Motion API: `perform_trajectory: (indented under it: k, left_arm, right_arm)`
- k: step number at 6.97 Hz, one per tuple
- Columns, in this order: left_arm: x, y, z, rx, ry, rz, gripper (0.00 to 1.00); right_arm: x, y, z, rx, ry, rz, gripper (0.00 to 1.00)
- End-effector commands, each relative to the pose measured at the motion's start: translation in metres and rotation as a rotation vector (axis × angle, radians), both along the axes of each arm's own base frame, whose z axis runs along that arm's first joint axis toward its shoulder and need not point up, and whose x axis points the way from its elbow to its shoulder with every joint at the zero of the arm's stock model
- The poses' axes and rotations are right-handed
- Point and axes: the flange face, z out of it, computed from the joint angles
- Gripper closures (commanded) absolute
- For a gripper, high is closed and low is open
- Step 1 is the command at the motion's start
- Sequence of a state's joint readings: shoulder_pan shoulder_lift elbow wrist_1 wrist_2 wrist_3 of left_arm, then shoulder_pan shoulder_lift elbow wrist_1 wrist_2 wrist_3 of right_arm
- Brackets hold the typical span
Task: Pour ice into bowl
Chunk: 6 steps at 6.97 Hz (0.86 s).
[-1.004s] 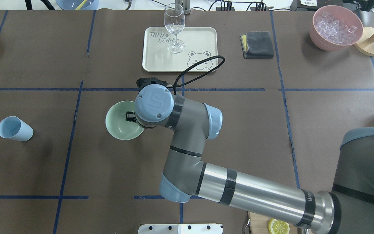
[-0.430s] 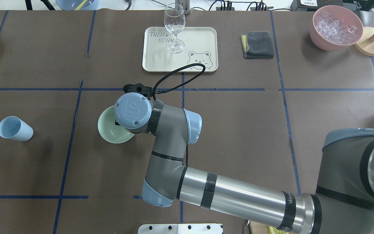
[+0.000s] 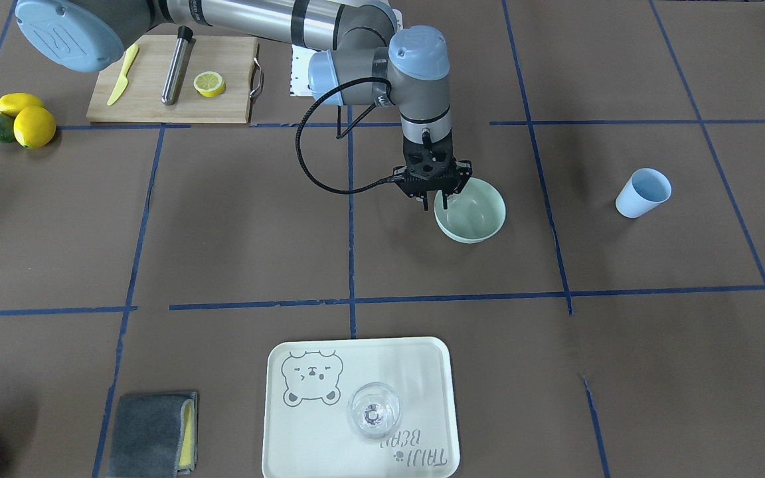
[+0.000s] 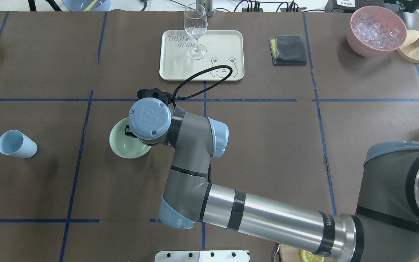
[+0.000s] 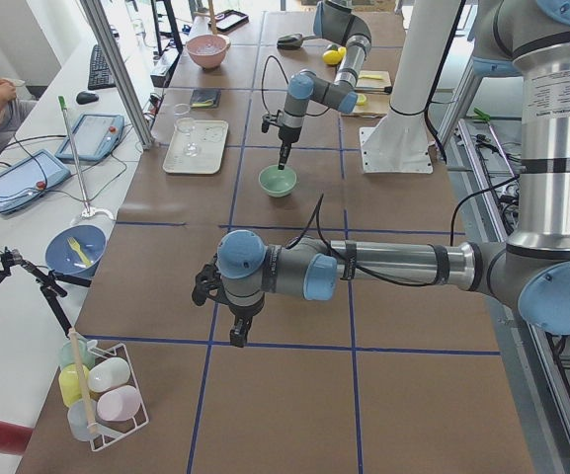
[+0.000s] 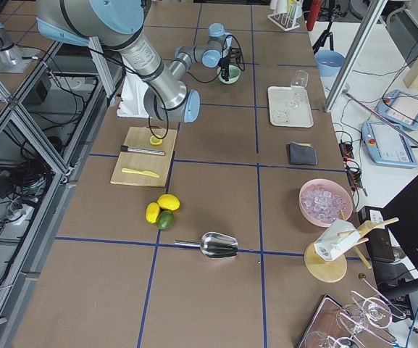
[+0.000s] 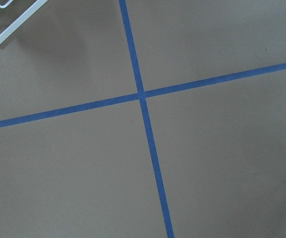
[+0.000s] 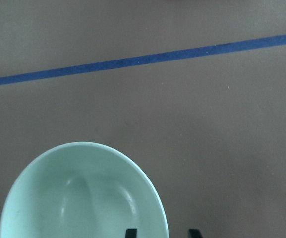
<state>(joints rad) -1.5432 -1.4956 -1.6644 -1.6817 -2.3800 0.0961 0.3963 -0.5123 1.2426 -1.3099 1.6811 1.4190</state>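
Bowl [image 4: 120, 147], mint green and empty, on the bench [image 4: 267, 145] with our right gripper [image 3: 435, 204] spread astride its rim, gripping nothing — any sideways sweep could tip or drag it, while the ice [image 4: 376, 29] sits well apart in a pink bowl [image 4: 362, 51]; the left gripper [image 5: 235, 338] is empty, though whether it is open or closed we cannot tell.

We are reading "TAIJI BEAR" in grey outlined capitals on the cream rectangular plastic tray [image 4: 227, 40], next to a drawn bear face. We are also making out a "UR" logo on the round light blue joint cap [image 4: 149, 117]. Lettering on the arm's black band [image 4: 327, 221] is proving too small to read.
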Motion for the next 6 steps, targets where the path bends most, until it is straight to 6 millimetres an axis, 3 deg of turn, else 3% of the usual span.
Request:
perform_trajectory:
  k: [1, 2, 5, 6]
  left_arm:
    - [0.0, -0.001, -0.001, 0.005, -0.007, -0.001, 0.0]
    - [0.001, -0.001, -0.001, 0.005, -0.008, 0.002, 0.0]
    - [0.001, -0.005, -0.012, 0.08, -0.002, -0.005, 0.0]
    - [0.001, -0.007, -0.014, 0.113, -0.001, -0.005, 0.0]
  right_arm:
    - [0.095, -0.051, 0.003, -0.03, 0.034, -0.052, 0.0]
    - [0.157, -0.07, 0.045, 0.026, 0.082, -0.09, 0.0]
    - [0.4, -0.149, 0.213, 0.187, 0.156, -0.264, 0.0]
    - [0.469, -0.161, 0.275, 0.237, 0.206, -0.316, 0.0]
